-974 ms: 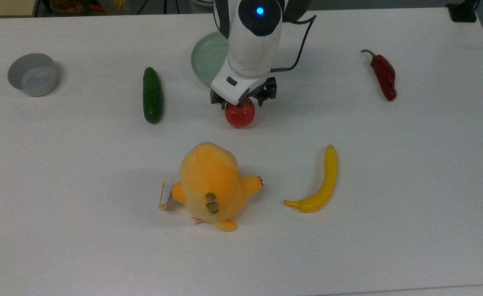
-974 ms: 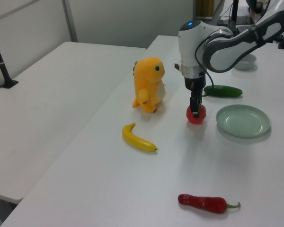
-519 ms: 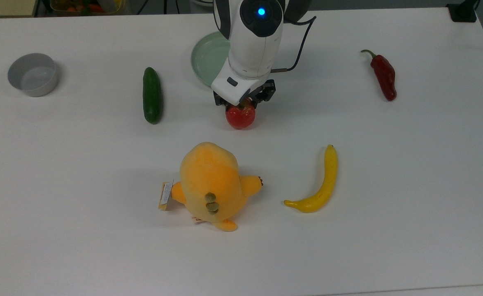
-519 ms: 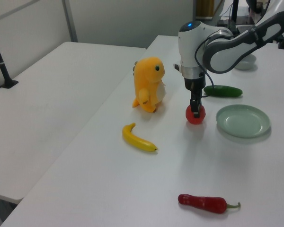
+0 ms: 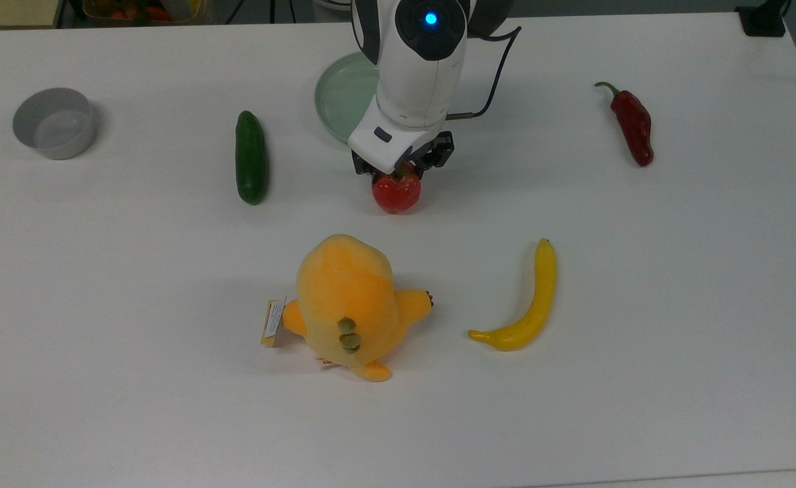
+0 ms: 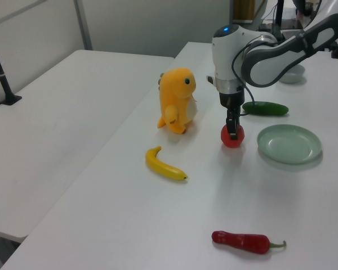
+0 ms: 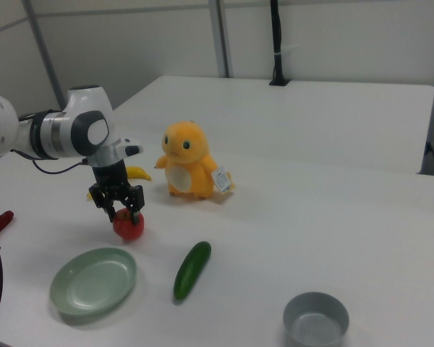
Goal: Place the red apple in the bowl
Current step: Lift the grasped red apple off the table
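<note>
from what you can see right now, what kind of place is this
Probably a robotics lab or test room. A robot arm works over a plain white table set with toy-like props: a yellow stuffed toy, a banana and a red apple. More white tables stand beside bare walls.

The white Panda arm reaches down from the upper middle of the top view, wrist vertical, a blue light glowing on its upper joint. Its black two-finger end effector (image 5: 401, 169) (image 6: 232, 132) (image 7: 118, 204) points straight down, fingers closed in on the small glossy red apple (image 5: 396, 193) (image 6: 233, 138) (image 7: 129, 225).
</note>
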Available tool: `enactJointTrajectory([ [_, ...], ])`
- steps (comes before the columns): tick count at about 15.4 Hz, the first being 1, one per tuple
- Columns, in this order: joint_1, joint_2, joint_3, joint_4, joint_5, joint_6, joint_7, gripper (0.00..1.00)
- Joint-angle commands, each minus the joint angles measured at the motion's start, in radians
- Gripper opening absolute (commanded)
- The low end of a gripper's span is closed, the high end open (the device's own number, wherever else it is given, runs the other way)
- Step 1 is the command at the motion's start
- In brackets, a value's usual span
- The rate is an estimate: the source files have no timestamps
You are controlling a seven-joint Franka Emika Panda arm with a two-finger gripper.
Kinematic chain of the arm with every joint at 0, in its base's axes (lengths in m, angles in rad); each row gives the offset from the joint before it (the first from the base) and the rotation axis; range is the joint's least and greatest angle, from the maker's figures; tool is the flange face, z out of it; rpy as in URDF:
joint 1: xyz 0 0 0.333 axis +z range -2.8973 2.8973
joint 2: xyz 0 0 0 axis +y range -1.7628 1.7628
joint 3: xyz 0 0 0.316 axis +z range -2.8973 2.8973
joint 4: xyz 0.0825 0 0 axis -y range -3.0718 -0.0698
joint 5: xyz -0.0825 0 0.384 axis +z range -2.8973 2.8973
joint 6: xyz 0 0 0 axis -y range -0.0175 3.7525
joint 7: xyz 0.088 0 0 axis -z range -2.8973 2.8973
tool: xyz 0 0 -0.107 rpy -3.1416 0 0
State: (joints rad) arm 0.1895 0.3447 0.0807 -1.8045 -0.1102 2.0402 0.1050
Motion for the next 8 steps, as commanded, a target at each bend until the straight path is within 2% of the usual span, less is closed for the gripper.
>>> enactJointTrajectory([
  [1,-0.004,-0.05,-0.001,-0.021,-0.017,0.034,0.005,0.27],
  [8,-0.044,-0.17,0.001,-0.052,-0.003,0.017,0.005,0.28],
])
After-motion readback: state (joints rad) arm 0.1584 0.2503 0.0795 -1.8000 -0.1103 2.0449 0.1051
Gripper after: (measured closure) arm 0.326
